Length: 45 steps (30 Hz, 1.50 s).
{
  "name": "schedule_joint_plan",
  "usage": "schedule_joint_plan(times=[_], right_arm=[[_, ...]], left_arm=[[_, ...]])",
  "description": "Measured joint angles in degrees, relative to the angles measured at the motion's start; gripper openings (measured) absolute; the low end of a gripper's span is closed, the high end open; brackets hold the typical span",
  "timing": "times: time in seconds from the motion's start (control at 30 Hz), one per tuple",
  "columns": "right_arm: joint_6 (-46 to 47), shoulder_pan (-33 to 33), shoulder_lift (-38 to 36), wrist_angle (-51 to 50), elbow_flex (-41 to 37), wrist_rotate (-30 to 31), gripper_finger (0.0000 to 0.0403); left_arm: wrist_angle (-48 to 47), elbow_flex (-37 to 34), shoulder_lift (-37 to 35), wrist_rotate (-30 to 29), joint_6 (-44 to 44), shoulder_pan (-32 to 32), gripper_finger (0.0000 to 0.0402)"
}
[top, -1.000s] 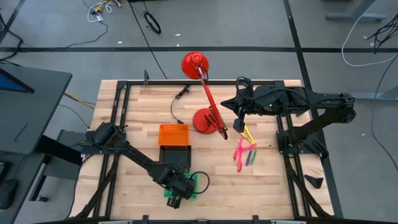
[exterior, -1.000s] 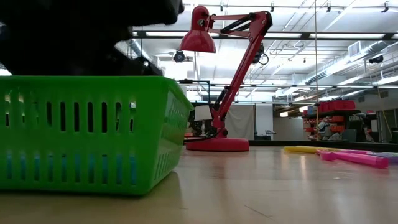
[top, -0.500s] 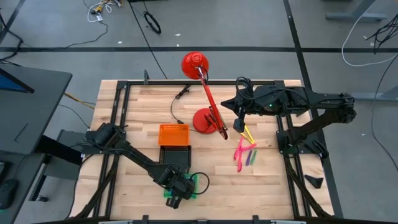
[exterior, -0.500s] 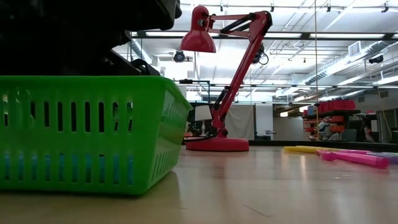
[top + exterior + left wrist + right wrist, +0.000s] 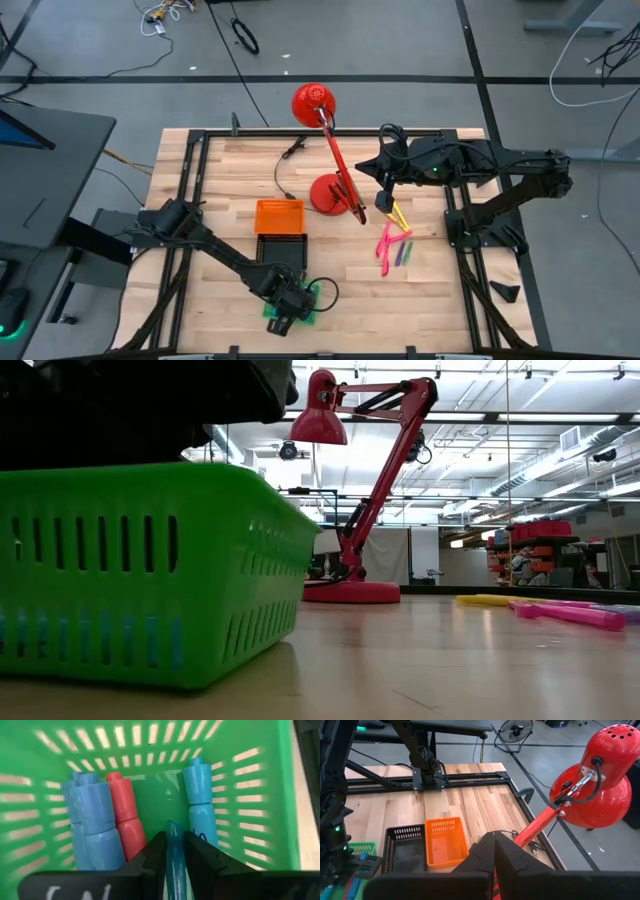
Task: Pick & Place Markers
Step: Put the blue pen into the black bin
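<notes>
Placement is the step in hand: left gripper (image 5: 175, 851) pinches a teal marker (image 5: 174, 851) low inside the green tray (image 5: 312, 296) among blue and red ones, needing release, while farther off loose markers (image 5: 390, 245) wait under the right gripper (image 5: 383, 205), fingers pressed together, empty.

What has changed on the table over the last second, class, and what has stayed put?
The green tray has shifted and turned a little in the low view, nudged as the left gripper holds a blue marker inside it. The right gripper stays shut above the table, and the loose markers, lamp, orange tray and black tray have not moved.
</notes>
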Motion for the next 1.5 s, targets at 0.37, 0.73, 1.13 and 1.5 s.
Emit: schedule_joint_plan(times=[0.37,0.73,1.13,1.5], right_arm=[[-0.1,0.0,0.0,0.0,0.0,0.0,0.0008],[-0.1,0.0,0.0,0.0,0.0,0.0,0.0008],[-0.1,0.0,0.0,0.0,0.0,0.0,0.0008],[-0.1,0.0,0.0,0.0,0.0,0.0,0.0008]], left_arm=[[0.2,0.0,0.4,-0.6,0.2,0.0,0.0038],[-1.9,-0.3,-2.0,-1.9,-0.9,1.3,0.0037],[-1.7,-0.1,-3.4,1.5,-1.1,1.5,0.0006],[-1.8,-0.1,-3.4,5.5,-1.0,1.5,0.004]])
